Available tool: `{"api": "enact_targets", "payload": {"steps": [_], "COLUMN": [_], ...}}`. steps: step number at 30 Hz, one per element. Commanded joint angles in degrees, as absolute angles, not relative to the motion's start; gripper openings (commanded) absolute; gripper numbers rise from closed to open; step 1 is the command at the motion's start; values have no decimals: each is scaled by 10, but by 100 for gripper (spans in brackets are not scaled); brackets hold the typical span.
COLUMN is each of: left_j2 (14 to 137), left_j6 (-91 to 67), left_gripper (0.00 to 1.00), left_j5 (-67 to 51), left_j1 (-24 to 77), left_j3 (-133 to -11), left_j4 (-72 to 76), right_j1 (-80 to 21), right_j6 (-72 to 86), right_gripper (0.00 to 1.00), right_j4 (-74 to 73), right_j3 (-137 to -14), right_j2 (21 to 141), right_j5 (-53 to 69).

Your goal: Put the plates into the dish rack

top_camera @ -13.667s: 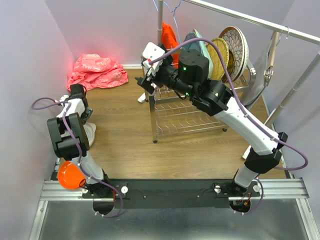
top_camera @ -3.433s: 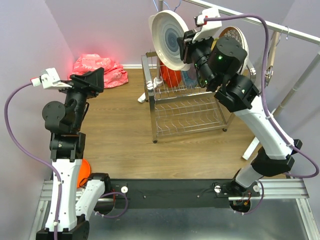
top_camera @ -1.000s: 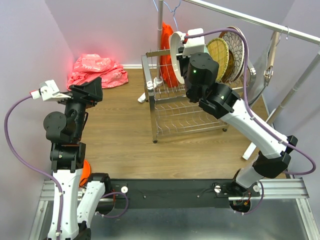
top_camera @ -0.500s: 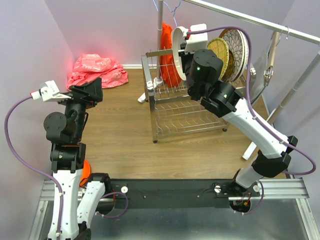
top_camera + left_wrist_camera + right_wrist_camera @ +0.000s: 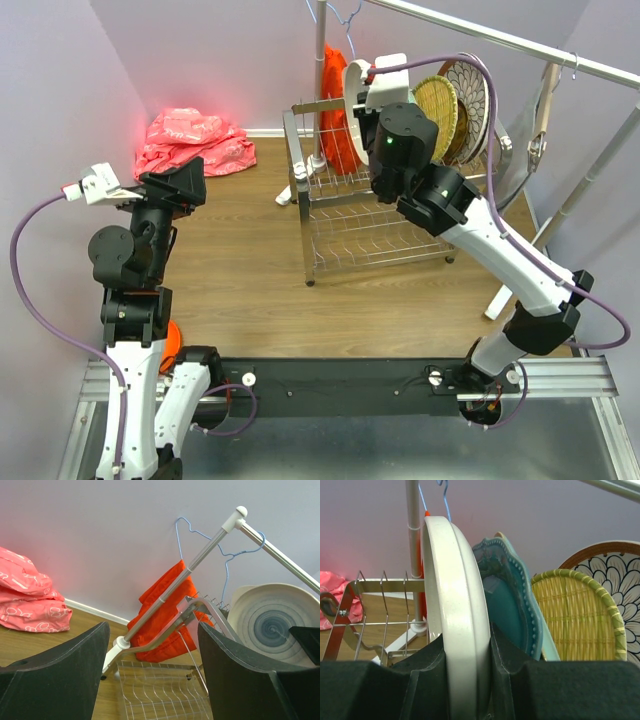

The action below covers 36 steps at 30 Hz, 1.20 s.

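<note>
My right gripper [image 5: 465, 680] is shut on the rim of the grey-swirl plate [image 5: 455, 605], which stands on edge over the top tier of the dish rack [image 5: 380, 230]. Just to its right stand the teal scalloped plate [image 5: 507, 595], the woven-yellow plate [image 5: 580, 615] and the petal-patterned plate [image 5: 620, 580]. From above, the held plate [image 5: 352, 95] shows at the rack's back left, and the wrist hides the fingers. My left gripper [image 5: 152, 630] hangs open and empty, raised high at the left, facing the rack [image 5: 155, 690]. An orange plate [image 5: 170, 340] lies by the left arm's base.
A red-orange cloth [image 5: 333, 95] hangs from the clothes rail [image 5: 500, 40] right behind the rack, with a blue wire hanger [image 5: 225, 565] beside it. A pink plastic bag [image 5: 190, 140] lies in the far left corner. Walls close in on both sides.
The right wrist shifted right and its gripper closed on the plate. The left arm has risen high and moved across.
</note>
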State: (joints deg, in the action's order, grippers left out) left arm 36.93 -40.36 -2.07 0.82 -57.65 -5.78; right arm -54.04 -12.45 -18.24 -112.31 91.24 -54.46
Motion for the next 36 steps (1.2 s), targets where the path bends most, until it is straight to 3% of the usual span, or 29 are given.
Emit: {"api": "enact_targets", "payload": {"steps": [1,9,28,36], "left_j2": [362,363,359,360], "left_j6": [-398,-397,-398,-399], "left_gripper": [80,80,80,80], "left_j5": [-4,-4,-4,-4], "left_j1": [5,4,4,4], "left_j3": [-571,-571,-568,-563], "left_j4": [-55,-57,-60,-57], "right_j1": [-540,-541,-541,-540], "right_j6": [-113,-118,-90,-87], "right_gripper": [1,1,22,24], "right_j4": [-125,-127,-146,-156], "right_j3": [-1112,-1094,-1083,-1100], "right_j2": [894,889,883,887], "right_j5": [-570,-571,-569,-558]}}
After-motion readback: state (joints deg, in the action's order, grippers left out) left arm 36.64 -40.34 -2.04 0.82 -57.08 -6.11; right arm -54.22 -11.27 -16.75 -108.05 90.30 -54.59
